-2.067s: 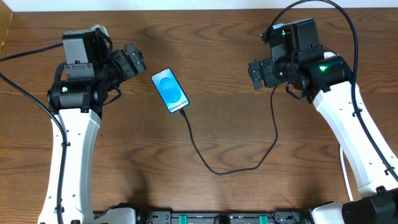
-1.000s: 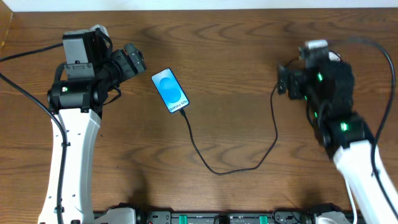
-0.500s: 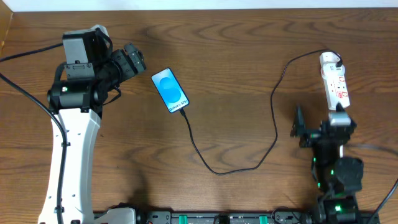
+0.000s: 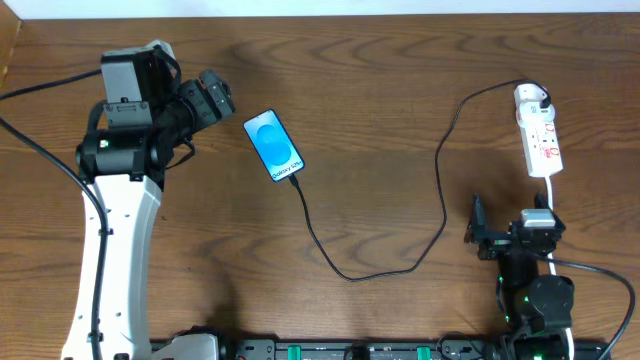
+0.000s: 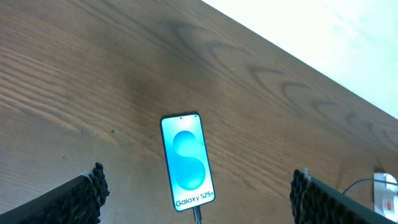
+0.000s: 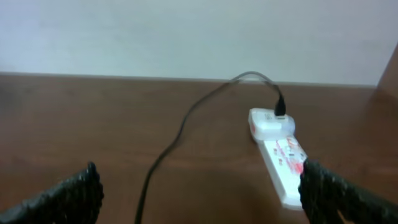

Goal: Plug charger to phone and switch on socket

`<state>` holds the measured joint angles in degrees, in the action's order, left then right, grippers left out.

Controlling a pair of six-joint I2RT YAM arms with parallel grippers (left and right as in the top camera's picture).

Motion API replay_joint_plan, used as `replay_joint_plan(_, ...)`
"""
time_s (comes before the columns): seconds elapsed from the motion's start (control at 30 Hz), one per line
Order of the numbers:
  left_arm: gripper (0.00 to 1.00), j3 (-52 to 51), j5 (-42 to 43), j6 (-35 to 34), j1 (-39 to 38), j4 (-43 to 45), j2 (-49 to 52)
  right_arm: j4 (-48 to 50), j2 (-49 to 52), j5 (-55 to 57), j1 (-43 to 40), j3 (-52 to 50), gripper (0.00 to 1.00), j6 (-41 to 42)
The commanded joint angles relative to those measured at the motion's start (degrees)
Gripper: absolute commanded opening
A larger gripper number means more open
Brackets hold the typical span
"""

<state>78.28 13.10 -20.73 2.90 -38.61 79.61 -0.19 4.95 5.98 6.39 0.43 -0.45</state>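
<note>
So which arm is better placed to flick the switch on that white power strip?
Probably the right. The power strip lies on its side of the table, just ahead of the right end effector, which is open and facing it. The left end effector sits far across, beside the phone.

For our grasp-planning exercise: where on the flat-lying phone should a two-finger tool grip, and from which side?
Probably across the two long edges of the phone, mid-length, coming down from above. It lies flat, screen up, so only its thin sides oppose each other, and the cable occupies the short end by the lettering.
</note>
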Motion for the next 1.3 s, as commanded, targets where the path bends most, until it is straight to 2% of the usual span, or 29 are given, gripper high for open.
replay_joint_plan(0.0, 0.95, 0.0, -0.7, 0.8, 0.3, 0.0, -0.3, -3.7, -4.9, -1.2, -0.4, -0.1, 0.99, 1.2)
replay_joint_plan(1.27, 0.95, 0.0, -0.8, 0.8, 0.3, 0.0, -0.3, -3.9, -4.6, -3.3, -0.3, -0.1, 0.99, 1.0)
